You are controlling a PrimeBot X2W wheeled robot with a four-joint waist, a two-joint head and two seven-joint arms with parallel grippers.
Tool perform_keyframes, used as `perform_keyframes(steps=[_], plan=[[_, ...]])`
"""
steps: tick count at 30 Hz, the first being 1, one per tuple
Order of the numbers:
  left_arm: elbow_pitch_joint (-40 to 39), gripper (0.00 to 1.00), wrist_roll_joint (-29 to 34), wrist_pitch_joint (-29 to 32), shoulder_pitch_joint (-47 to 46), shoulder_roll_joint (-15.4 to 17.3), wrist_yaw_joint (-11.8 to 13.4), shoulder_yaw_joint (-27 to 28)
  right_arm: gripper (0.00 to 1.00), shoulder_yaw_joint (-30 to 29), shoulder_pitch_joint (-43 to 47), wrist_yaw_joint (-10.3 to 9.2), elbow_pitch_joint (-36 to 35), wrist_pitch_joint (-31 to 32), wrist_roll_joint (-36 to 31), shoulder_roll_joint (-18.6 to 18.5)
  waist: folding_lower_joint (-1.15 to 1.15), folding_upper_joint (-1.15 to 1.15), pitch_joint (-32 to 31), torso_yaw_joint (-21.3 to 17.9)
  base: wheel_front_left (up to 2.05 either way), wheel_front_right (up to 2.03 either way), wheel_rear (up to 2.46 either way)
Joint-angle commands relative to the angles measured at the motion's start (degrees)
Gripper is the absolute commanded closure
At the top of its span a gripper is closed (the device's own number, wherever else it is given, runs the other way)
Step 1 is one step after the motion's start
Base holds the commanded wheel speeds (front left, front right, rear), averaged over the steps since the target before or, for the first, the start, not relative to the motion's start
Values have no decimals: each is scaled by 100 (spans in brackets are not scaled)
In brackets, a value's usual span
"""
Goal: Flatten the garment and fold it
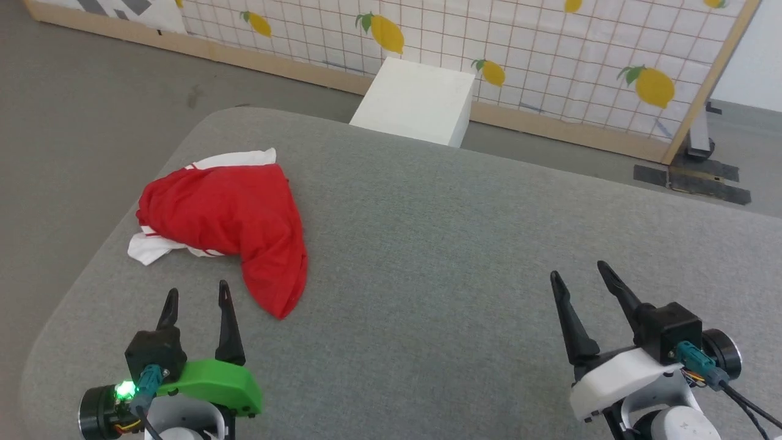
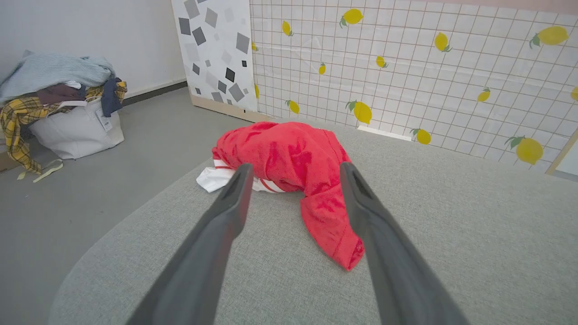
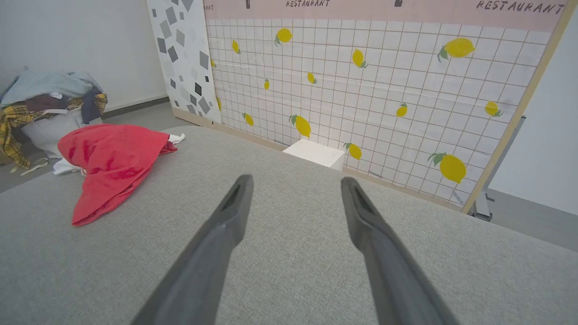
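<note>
As the garment (image 1: 226,214) lies bunched, we must first reach it with our left gripper (image 1: 198,288) and right gripper (image 1: 578,269), both wide.

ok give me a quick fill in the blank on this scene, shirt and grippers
1. The left gripper and right gripper both have their jaws ____.
2. The shirt lies crumpled on the grey surface, nearer the ____ gripper.
3. The shirt is mostly ____ with white parts.
4. The screen behind is printed with yellow ____.
Missing words: open; left; red; lemons.
</note>
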Motion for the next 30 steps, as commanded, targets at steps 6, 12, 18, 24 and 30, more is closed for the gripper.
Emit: perform_keyframes(steps=[6,12,18,24,30], plan=[[76,0,-125,-121,94,55,103,50,0,58,-143,-6,71,-100,62,6,0,0,-3,213,0,0,0],[118,0,-169,-191,104,50,157,64,0,107,-165,-7,94,-145,90,7,0,0,-11,391,0,0,0],[139,0,-215,-261,128,43,224,65,0,153,-194,-7,134,-193,115,7,0,0,-8,564,0,0,0],[187,0,-268,-332,134,44,283,78,0,197,-228,-8,175,-239,139,8,0,0,-6,731,0,0,0],[223,0,-323,-402,151,42,338,92,0,238,-253,-8,214,-289,157,8,0,0,3,883,0,0,0]])
